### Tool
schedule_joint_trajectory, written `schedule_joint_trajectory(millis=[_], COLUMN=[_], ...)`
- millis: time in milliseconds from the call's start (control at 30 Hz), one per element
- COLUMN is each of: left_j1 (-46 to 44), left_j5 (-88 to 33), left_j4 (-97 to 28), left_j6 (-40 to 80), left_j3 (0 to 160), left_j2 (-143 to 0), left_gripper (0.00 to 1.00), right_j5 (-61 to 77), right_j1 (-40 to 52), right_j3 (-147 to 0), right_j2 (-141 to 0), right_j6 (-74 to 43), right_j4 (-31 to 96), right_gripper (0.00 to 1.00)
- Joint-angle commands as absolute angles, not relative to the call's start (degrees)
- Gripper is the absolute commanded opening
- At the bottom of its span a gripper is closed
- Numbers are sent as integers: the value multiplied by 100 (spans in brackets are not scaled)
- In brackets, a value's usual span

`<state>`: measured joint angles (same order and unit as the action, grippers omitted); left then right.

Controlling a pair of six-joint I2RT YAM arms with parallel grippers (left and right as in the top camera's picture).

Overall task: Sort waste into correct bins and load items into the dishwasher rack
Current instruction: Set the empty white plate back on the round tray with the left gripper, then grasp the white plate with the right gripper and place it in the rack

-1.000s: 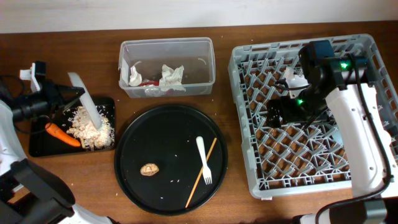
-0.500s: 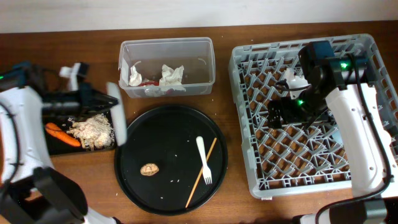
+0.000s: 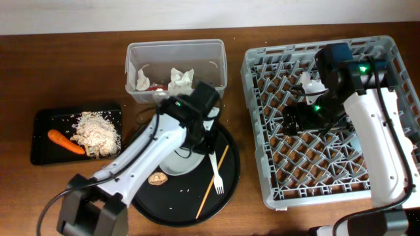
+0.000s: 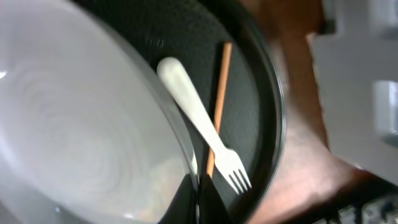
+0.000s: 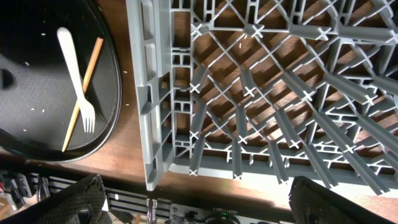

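The white plate (image 3: pixel 178 162) has come across from the shallow black tray (image 3: pixel 39 154) and now hangs low over the round black tray (image 3: pixel 141 196), its rim clamped in our left end effector (image 3: pixel 197 144). The fork (image 3: pixel 214 168) and chopstick (image 3: pixel 213 181) lie just beside it. Our right end effector (image 3: pixel 293 121) hangs over the rack (image 3: pixel 328 170), fingers wide apart and empty.

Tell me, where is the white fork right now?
In the overhead view the white fork lies on the right side of the round black tray, crossing the wooden chopstick, between the white plate and the grey rack.
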<state>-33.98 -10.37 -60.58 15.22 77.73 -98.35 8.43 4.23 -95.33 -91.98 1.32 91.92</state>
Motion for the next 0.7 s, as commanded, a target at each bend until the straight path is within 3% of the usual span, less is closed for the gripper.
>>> schedule_joint_trajectory(millis=[0,100,200,300,333,367,433,567,667], left_j1=[-3647,-3649,-3629,-3267,-2985,-2504,-1555,231,1177], left_j5=[-742,-768,-766,-740,-738,-628,-318,-126,-126], left_j4=[-5583,-5345,-5363,-5660,-5780,-6047,-6576,-7210,-7317], left_j6=[1885,1885,1885,1883,1883,1881,1879,1883,1881], left_j3=[7262,7094,7124,7266,7271,7271,7271,7269,7249], left_j2=[-9804,-9817,-9784,-9402,-9135,-8777,-8311,-8075,-8075], left_gripper=[1,12,47,54,57,69,82,97,99], right_j5=[836,834,836,1020,1041,1205,1815,1966,1577], right_j1=[449,449,449,449,449,449,502,1629,2639], right_j3=[-9535,-9535,-9535,-9535,-9535,-9535,-9535,-9535,-9535], right_j2=[-9155,-9155,-9155,-9155,-9155,-9155,-9155,-9231,-9564], right_j6=[123,123,121,121,121,123,228,49,-399], right_j4=[9220,9236,9249,9260,9255,9225,9144,8541,7907], right_gripper=[98,98,98,98,98,98,98,99,98])
